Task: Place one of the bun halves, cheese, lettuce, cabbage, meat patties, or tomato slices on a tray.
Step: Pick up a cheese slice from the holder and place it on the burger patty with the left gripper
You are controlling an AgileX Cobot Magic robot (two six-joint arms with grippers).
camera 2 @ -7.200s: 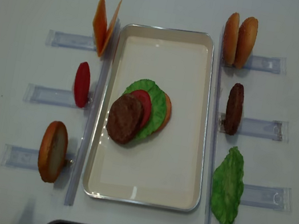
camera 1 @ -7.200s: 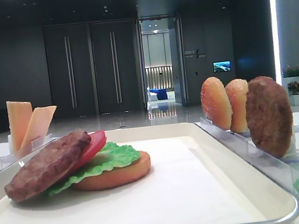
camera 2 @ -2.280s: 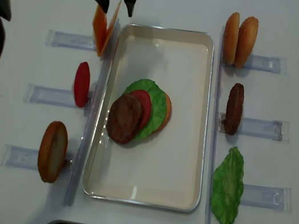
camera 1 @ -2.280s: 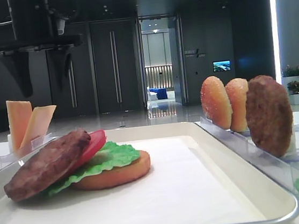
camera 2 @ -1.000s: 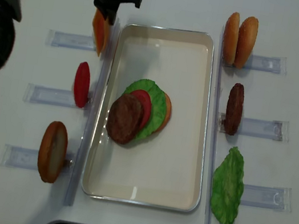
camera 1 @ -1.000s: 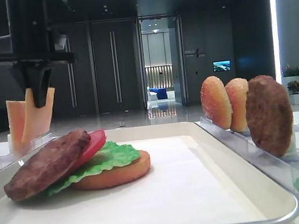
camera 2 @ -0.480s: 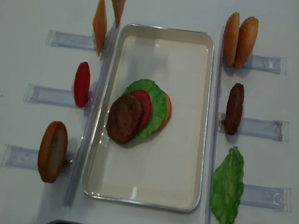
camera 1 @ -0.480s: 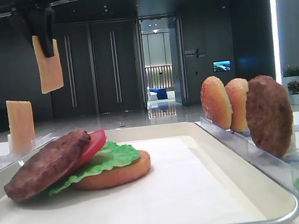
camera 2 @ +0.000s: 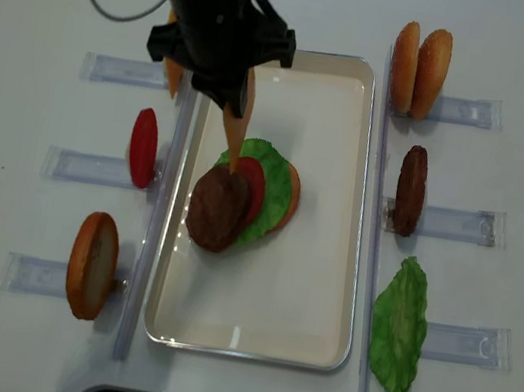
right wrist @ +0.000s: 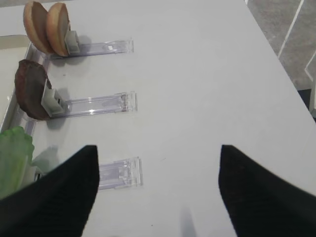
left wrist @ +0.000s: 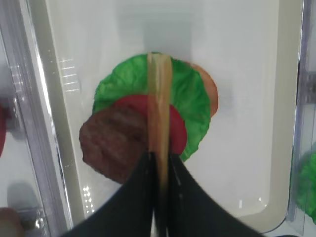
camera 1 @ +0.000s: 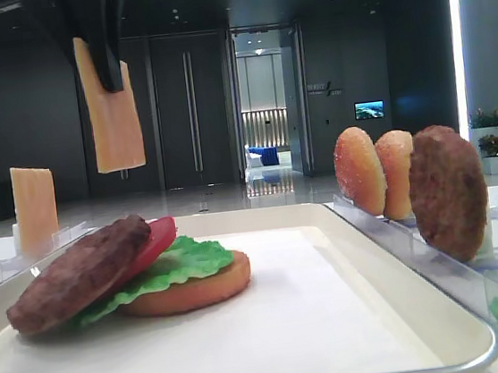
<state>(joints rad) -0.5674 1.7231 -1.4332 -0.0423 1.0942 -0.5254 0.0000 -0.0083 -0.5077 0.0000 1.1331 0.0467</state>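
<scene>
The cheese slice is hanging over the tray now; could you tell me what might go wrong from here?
1. The left gripper pinches only the top edge of the cheese slice, which hangs vertically; released like that, it may land on edge.
2. The meat patty lies tilted and offset on the stack, so the cheese could slide onto the tray.

The tray (camera 2: 364,224) is showing a glossy, metal-like rim around a matt cream floor. The clear plastic racks (right wrist: 106,102) are glinting on the smooth matt white worktop (right wrist: 197,74). The cheese (camera 1: 113,112) is looking smooth and stiff, the patty (camera 1: 79,273) rough and grainy, the lettuce (camera 1: 181,264) ruffled, the tomato slice (camera 1: 152,242) smooth.
</scene>
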